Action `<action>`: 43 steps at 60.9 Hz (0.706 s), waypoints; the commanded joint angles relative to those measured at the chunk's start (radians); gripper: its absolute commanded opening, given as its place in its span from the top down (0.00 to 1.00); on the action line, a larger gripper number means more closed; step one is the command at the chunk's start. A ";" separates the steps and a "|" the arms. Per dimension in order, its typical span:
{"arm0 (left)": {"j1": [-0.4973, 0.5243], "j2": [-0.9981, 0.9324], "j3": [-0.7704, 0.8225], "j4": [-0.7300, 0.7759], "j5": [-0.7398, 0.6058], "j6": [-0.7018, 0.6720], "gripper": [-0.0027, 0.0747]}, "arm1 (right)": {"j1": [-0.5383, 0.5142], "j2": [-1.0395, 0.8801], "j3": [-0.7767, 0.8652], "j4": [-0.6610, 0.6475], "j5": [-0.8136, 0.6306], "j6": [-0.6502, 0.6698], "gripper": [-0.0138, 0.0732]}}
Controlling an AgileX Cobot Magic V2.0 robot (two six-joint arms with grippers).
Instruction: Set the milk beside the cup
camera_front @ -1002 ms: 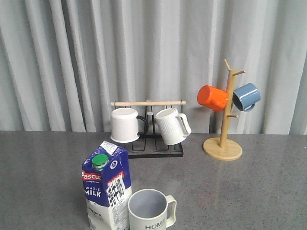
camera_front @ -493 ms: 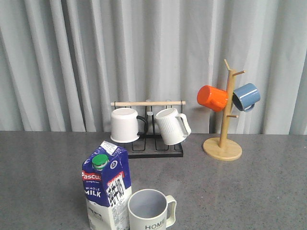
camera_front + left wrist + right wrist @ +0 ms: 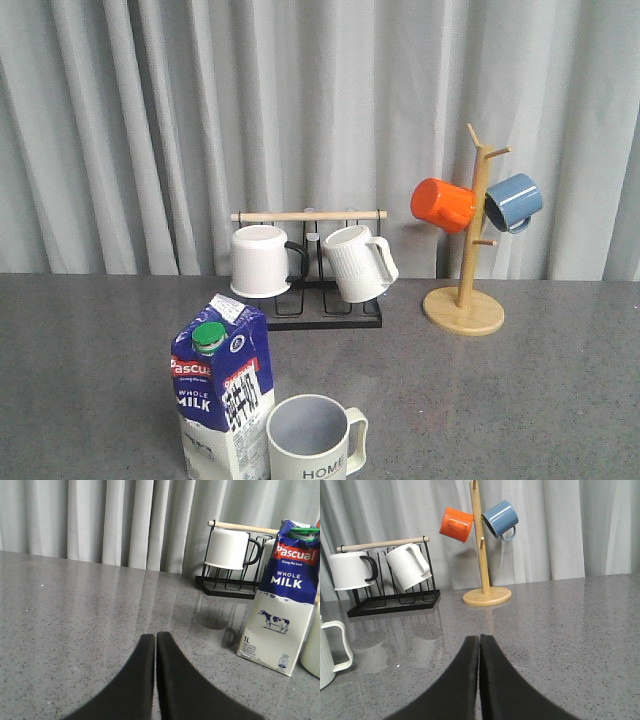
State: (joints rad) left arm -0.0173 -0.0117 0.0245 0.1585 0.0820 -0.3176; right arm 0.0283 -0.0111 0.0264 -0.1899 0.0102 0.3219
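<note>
The milk [image 3: 222, 398] is a tall blue-and-white carton with a green cap, upright at the table's near edge. It stands just left of the cream "HOME" cup [image 3: 315, 440], almost touching it. The milk also shows in the left wrist view [image 3: 282, 597], with a sliver of the cup [image 3: 312, 647] at its side. The cup's handle and side show in the right wrist view [image 3: 330, 652]. My left gripper [image 3: 156, 636] is shut and empty, low over bare table, well apart from the milk. My right gripper [image 3: 479, 637] is shut and empty. Neither gripper shows in the front view.
A black wire rack [image 3: 325, 315] at the back holds a white mug with a black handle [image 3: 260, 261] and a ribbed white mug [image 3: 356, 263]. A wooden mug tree [image 3: 466, 300] at the back right carries an orange mug [image 3: 443, 204] and a blue mug [image 3: 513, 201]. Grey curtains hang behind.
</note>
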 commanded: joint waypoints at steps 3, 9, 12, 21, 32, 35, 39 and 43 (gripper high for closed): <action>0.002 -0.013 0.025 0.000 -0.071 -0.008 0.97 | -0.005 -0.010 0.009 -0.034 -0.077 0.022 0.85; 0.002 -0.013 0.025 0.000 -0.071 -0.008 0.97 | -0.004 -0.010 0.009 -0.022 -0.076 0.022 0.85; 0.002 -0.013 0.025 0.000 -0.071 -0.008 0.97 | -0.004 -0.010 0.009 -0.022 -0.075 0.021 0.85; 0.002 -0.013 0.025 0.000 -0.071 -0.008 0.97 | -0.004 -0.010 0.009 -0.022 -0.072 0.021 0.85; 0.002 -0.013 0.025 0.000 -0.071 -0.008 0.97 | -0.004 -0.010 0.009 -0.022 -0.072 0.020 0.85; 0.002 -0.013 0.025 0.000 -0.071 -0.008 0.97 | -0.004 -0.010 0.009 -0.022 -0.072 0.020 0.85; 0.002 -0.013 0.025 0.000 -0.071 -0.008 0.97 | -0.004 -0.010 0.009 -0.022 -0.072 0.020 0.85; 0.002 -0.013 0.025 0.000 -0.071 -0.008 0.97 | -0.004 -0.010 0.009 -0.022 -0.072 0.020 0.85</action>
State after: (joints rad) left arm -0.0173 -0.0117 0.0245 0.1585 0.0820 -0.3176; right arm 0.0283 -0.0111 0.0264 -0.2067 0.0102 0.3446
